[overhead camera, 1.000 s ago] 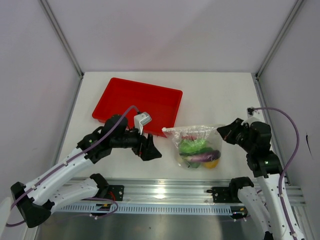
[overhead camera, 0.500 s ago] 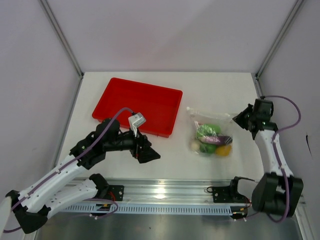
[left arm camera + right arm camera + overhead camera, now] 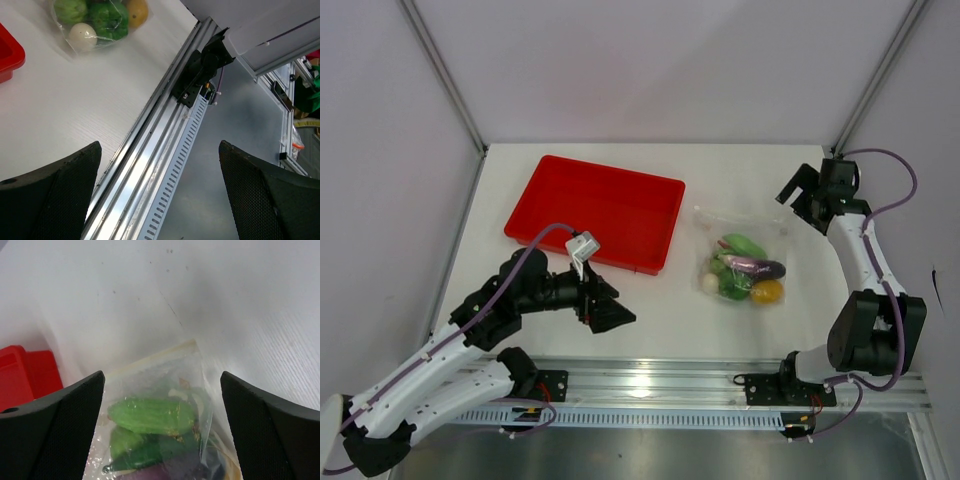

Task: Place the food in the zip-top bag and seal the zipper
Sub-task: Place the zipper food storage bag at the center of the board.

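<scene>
The clear zip-top bag (image 3: pixel 740 255) lies flat on the white table, right of the red tray. Inside it is the food: a purple eggplant (image 3: pixel 755 266), a yellow lemon (image 3: pixel 767 291), a white ball (image 3: pixel 710 284) and green vegetables (image 3: pixel 740 245). Its zipper (image 3: pixel 150 357) runs along the far edge; I cannot tell whether it is sealed. My right gripper (image 3: pixel 798 192) is open above and behind the bag's far right corner, touching nothing. In the right wrist view the bag (image 3: pixel 160 405) shows between the wide fingers. My left gripper (image 3: pixel 610 308) is open and empty, left of the bag.
An empty red tray (image 3: pixel 595 210) sits at the back left. The metal rail (image 3: pixel 165 140) runs along the near table edge, below the left gripper. White walls enclose the table on three sides.
The right gripper has opened, let go of the bag and swung back to the far right. The bag now lies flat on the table. The left arm has drawn back slightly.
</scene>
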